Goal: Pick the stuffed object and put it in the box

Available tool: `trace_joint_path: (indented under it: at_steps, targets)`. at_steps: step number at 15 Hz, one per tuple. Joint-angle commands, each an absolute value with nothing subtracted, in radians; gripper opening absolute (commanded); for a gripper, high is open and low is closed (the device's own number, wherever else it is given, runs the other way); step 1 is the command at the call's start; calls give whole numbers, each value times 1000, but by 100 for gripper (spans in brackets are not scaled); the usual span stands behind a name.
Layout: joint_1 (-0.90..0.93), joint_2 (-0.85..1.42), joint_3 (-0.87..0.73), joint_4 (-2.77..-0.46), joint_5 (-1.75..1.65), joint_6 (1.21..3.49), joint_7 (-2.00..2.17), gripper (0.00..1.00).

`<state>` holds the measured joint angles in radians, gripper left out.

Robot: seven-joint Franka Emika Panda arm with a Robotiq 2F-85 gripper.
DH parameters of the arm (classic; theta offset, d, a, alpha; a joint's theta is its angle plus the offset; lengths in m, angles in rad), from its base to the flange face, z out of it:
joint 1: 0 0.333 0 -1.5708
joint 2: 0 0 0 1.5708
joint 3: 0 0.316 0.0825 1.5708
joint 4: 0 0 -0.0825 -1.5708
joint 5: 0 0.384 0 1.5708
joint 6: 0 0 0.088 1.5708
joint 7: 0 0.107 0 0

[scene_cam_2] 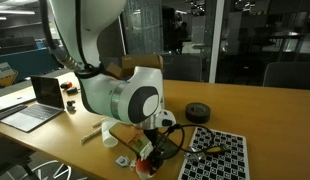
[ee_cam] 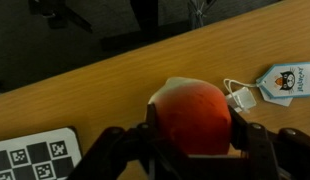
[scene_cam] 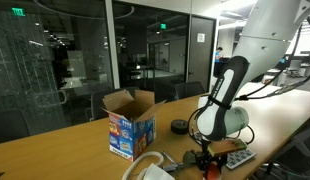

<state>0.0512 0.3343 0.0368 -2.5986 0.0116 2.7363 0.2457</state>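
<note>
The stuffed object [ee_cam: 193, 115] fills the middle of the wrist view. It shows its red-orange side and sits between my two black fingers. My gripper [ee_cam: 195, 130] is closing on it, low over the wooden table. In both exterior views the gripper [scene_cam: 207, 160] [scene_cam_2: 147, 158] hangs near the table's front edge, with a bit of red showing at its tips. The box [scene_cam: 129, 122] stands open on the table, with brown flaps up and blue printed sides, well away from the gripper. The arm partly hides the box in the exterior view that shows the laptop.
A black roll of tape [scene_cam: 179, 126] [scene_cam_2: 198, 112] lies between the box and the gripper. A flat checkered board [scene_cam_2: 217, 155] lies beside the gripper. A white curved loop [scene_cam: 150, 168] lies near the front edge. A laptop [scene_cam_2: 33, 105] stands on the same table. A paper tag [ee_cam: 285, 82] lies close to the toy.
</note>
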Motion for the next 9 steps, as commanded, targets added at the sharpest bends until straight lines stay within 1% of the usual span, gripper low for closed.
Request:
trace_joint_path:
  at_steps: [1, 3, 4, 7, 8, 9]
  targets:
    - [47, 354, 49, -2577, 64, 2746, 202, 36]
    - [61, 316, 34, -2573, 61, 2695, 223, 22]
    - [70, 282, 24, -2568, 51, 2652, 237, 18]
    - [116, 154, -24, -2529, -45, 2469, 325, 14]
    - [125, 112, -31, -2507, -87, 2402, 359, 18]
    - [126, 79, -30, -2482, -126, 2343, 391, 16]
